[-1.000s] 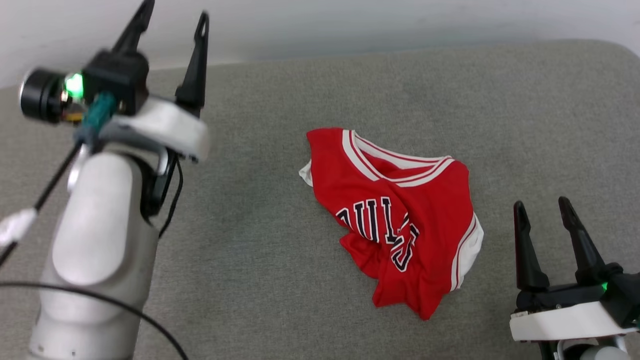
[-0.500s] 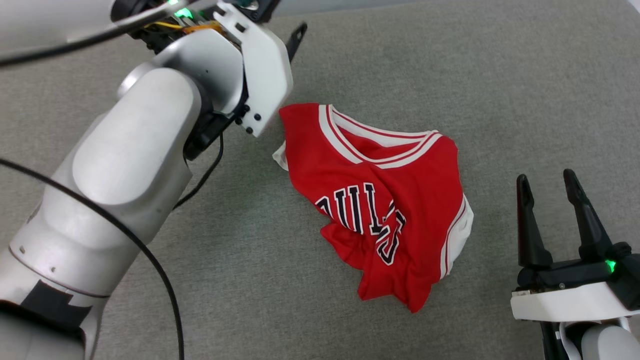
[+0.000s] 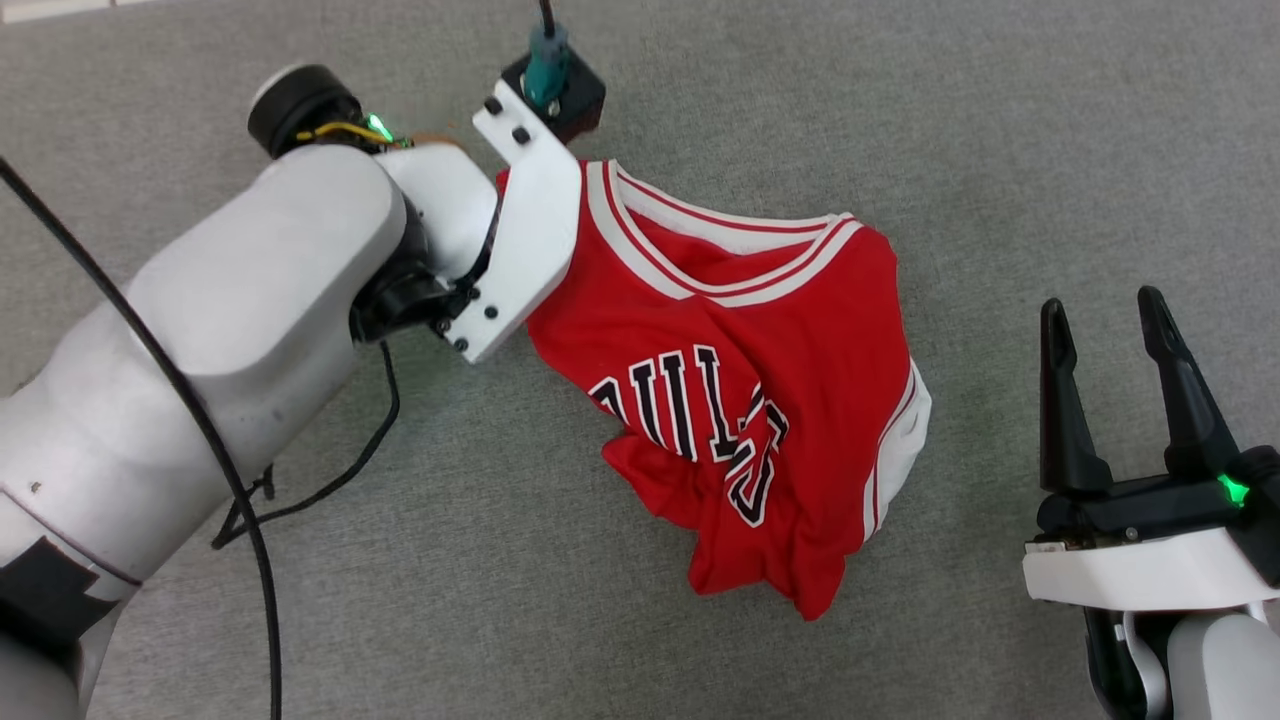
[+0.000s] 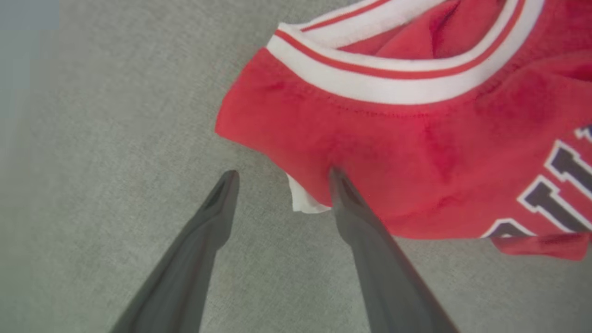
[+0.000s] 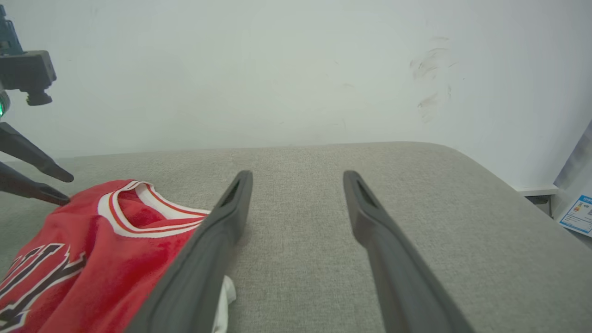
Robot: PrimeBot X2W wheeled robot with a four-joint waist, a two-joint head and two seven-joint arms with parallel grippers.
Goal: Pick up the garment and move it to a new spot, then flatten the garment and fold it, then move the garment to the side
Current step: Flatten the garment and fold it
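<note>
The garment (image 3: 740, 380), a red jersey with white-and-red striped trim and black lettering, lies crumpled on the grey surface, lettering up. My left arm reaches over its collar-side corner, and the wrist hides the fingers in the head view. In the left wrist view my left gripper (image 4: 282, 173) is open and points down at that corner of the garment (image 4: 416, 138). One fingertip touches the red edge beside a white scrap of sleeve (image 4: 303, 203); the other is over the bare grey surface. My right gripper (image 3: 1100, 300) stands open and empty to the right of the garment, apart from it.
The grey upholstered surface (image 3: 900, 120) runs back to a white wall (image 5: 277, 69), and its rounded edge (image 5: 508, 180) drops off at the right. A blue-and-white card (image 5: 578, 215) lies beyond that edge. A black cable (image 3: 250, 520) hangs from my left arm.
The head camera has tilted down and the picture has shifted. My left arm has swung from raised at the far left down over the garment's collar-side corner. The right gripper has moved slightly.
</note>
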